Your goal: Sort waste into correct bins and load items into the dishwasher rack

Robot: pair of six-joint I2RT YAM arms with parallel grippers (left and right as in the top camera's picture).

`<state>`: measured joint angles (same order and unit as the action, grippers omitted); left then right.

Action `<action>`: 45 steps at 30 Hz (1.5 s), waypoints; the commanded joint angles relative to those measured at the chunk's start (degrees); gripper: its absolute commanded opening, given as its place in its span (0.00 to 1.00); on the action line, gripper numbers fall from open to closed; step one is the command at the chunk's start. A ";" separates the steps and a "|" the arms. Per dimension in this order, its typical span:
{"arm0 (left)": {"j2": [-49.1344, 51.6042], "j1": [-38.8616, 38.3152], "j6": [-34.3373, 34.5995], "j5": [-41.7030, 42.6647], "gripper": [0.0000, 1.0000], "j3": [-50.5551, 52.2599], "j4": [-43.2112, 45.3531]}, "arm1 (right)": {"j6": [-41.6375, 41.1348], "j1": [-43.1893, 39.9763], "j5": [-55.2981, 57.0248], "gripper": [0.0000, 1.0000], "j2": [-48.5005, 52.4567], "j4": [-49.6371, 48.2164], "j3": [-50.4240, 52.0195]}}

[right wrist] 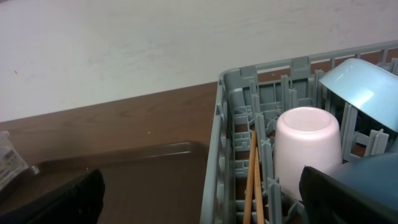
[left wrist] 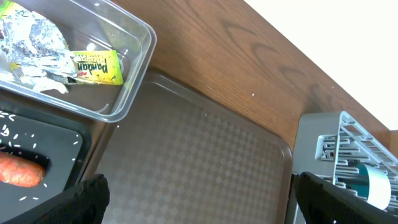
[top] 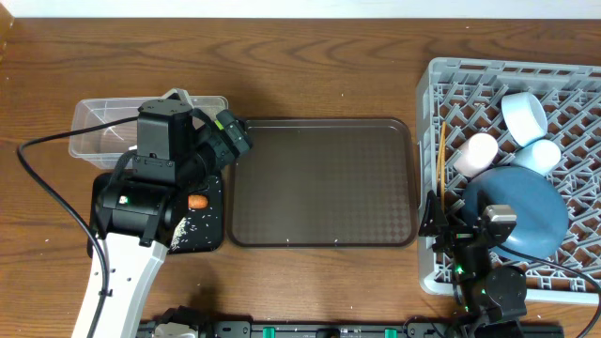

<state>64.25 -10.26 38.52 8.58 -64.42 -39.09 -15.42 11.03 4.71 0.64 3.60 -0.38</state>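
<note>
Overhead: clear tub (top: 94,127) is seen top left, partly covered by the left arm. Black tray (top: 208,239) is set just below it, with the orange carrot and rice grains (top: 192,228) inside. Brown serving tray (top: 324,183) is placed between the bins and the grey rack (top: 441,84). Loaded in the rack: blue plate (top: 526,211), pale blue bowl (top: 523,115), pink cup (top: 476,153), light blue cup (top: 541,155), and chopsticks (top: 441,155) laid along the left wall. Left gripper (top: 235,136) is held by the tub's right end, near the serving tray's corner. Right gripper (top: 434,218) is held at the rack's left wall. Jaw state can't be told from this view. Left wrist: fingers (left wrist: 87,199) are spread to both lower corners and nothing is gripped. Crumpled foil (left wrist: 31,43) and yellow-green wrapper (left wrist: 96,67) are seen in the tub, touching. The carrot is seen in the black tray among the rice. The serving tray (left wrist: 199,162) is below the gripper, with the rack (left wrist: 336,146) at far right. Right wrist: fingers (right wrist: 56,202) are wide apart and nothing is clamped. Beyond them the pink cup (right wrist: 308,149) is seen upside down, base up, the chopsticks (right wrist: 252,180) just left of it, the bowl (right wrist: 360,84) tilted behind, and the plate (right wrist: 373,180) at lower right.
</note>
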 commanded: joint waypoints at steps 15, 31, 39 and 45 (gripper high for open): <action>-45.38 0.22 -1.42 -1.81 0.98 11.04 -7.15 | 0.92 0.35 -0.24 0.99 -0.33 0.26 0.07; -64.13 0.28 -1.68 -4.50 0.98 44.19 13.07 | 0.92 0.35 -0.24 0.99 -0.33 0.28 0.07; -64.15 0.28 -2.97 -5.22 0.98 59.58 37.83 | 0.92 0.35 -0.24 0.99 -0.33 0.28 0.07; -64.15 0.28 -9.35 -5.20 0.98 63.82 39.43 | 0.92 0.35 -0.24 0.99 -0.33 0.28 0.07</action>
<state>0.58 -10.22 34.35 4.08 -1.78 -0.14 -15.25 11.03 4.49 0.62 3.64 -0.38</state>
